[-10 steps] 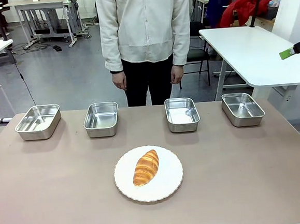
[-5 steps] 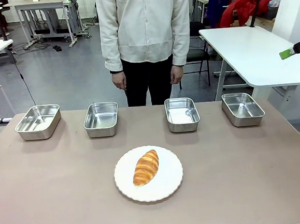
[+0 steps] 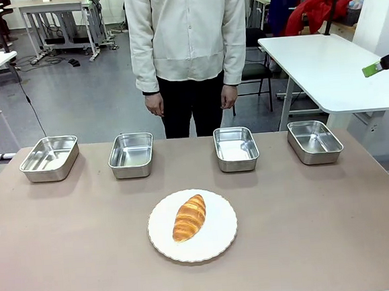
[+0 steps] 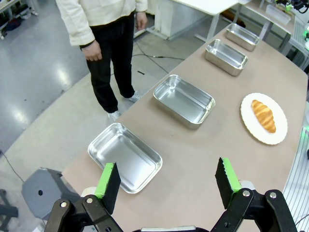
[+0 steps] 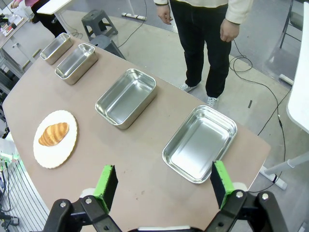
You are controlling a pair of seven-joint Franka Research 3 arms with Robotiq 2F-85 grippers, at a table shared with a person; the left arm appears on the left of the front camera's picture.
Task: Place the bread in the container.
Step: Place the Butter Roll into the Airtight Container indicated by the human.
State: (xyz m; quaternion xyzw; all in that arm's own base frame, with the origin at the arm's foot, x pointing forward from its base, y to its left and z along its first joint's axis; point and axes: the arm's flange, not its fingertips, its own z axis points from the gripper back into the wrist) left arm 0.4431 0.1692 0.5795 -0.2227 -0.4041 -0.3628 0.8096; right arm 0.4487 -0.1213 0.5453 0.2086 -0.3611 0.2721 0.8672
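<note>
The main risk lies in the pick. The croissant (image 3: 189,217) looks soft and flaky, so jaws that clench too hard would likely crush it. A light hold on a tapered end could let it slip onto the bench (image 3: 69,263). It lies at a slant in the middle of the white plate (image 3: 219,243), so jaws that come down out of line with it may scrape the plate and push it along.

The second risk is the drop. The trays look light and not much longer than the croissant, so an off-centre release could leave it propped on a rim. A bump could also shove a tray toward the far edge, where a person (image 3: 188,45) stands with both hands hanging down. Nothing in view marks which tray is meant, so a wrong choice is possible too.

The left jaws stand wide apart with nothing between them, high over the left end of the bench. The right jaws are likewise spread and bare above the right end. Both are well apart from the croissant.

Four steel trays sit in a row along the far side: the far-left tray (image 3: 48,174), second tray (image 3: 130,172), third tray (image 3: 238,165) and far-right tray (image 3: 319,158). All four are empty. The plate, nearer the robot, holds the croissant alone.
</note>
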